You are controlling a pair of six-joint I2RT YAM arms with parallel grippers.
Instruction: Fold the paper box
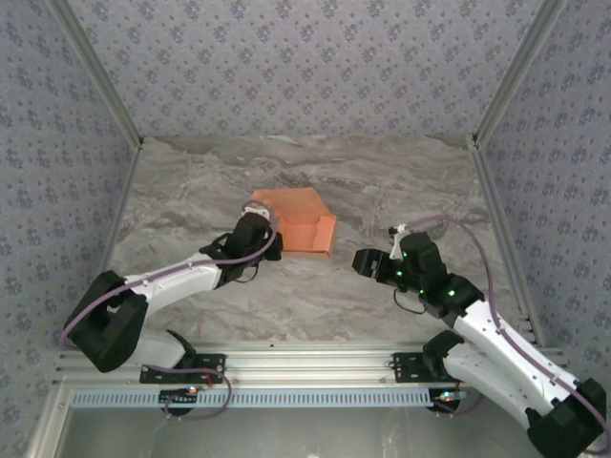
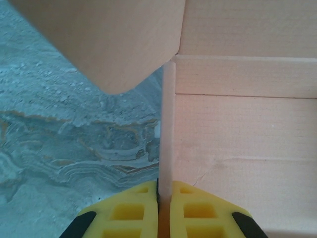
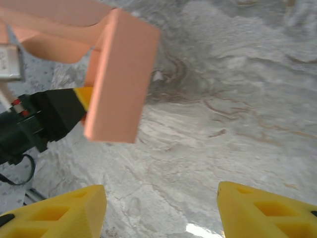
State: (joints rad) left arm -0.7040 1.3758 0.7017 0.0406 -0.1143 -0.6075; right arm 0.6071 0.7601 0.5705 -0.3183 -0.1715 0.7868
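The paper box [image 1: 298,221] sits about mid-table, a bit left of centre. It's half-formed, with one side wall standing up and a loose flap hanging over it. Our left fingers [image 2: 132,214] are pinched tight on the thin edge of an upright wall, with the card sandwiched between them. Our right fingers [image 3: 65,212] are spread wide with nothing in them, hovering near the box's right side but not touching it.

Our read on the step in hand is that the left steadies the box while the right comes in to fold the next panel. To do it well, we'd hold that left pinch firm without dragging, since thin card creases where you don't want it. We'd bring the right in low and square to the fold line and push along the whole flap rather than one corner, keeping clear of the standing wall. We can't tell if the base lies flat, so watch for pivoting.

The table [image 1: 401,181] is a slick-looking grey marble print, so the box will probably slide. Blue-grey floral walls [image 1: 286,57] close in three sides, with metal posts [image 1: 95,76] at the corners and a rail [image 1: 315,361] along the near edge.
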